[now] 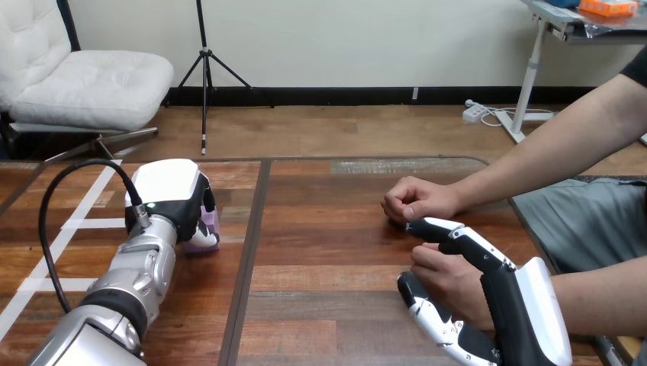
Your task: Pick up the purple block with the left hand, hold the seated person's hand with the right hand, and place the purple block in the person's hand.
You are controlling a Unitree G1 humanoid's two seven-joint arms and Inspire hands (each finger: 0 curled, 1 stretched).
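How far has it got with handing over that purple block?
Done: the right hand is open above the person's nearer hand. In hand: the left hand grips the purple block, which sits on the table. Left: taking hold of the person's hand, lifting the block, carrying it across and placing it in that hand.

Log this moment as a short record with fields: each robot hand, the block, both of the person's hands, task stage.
left hand: over the table's left part, fingers curled round the purple block
purple block: under the left hand, apparently resting on the table, its right side showing
right hand: open above the person's nearer hand, not closed round it
person's nearer hand: on the table, below the open right hand
person's farther hand: a fist on the table, just beyond the right hand's fingertips
task stage: block not yet in the person's hand
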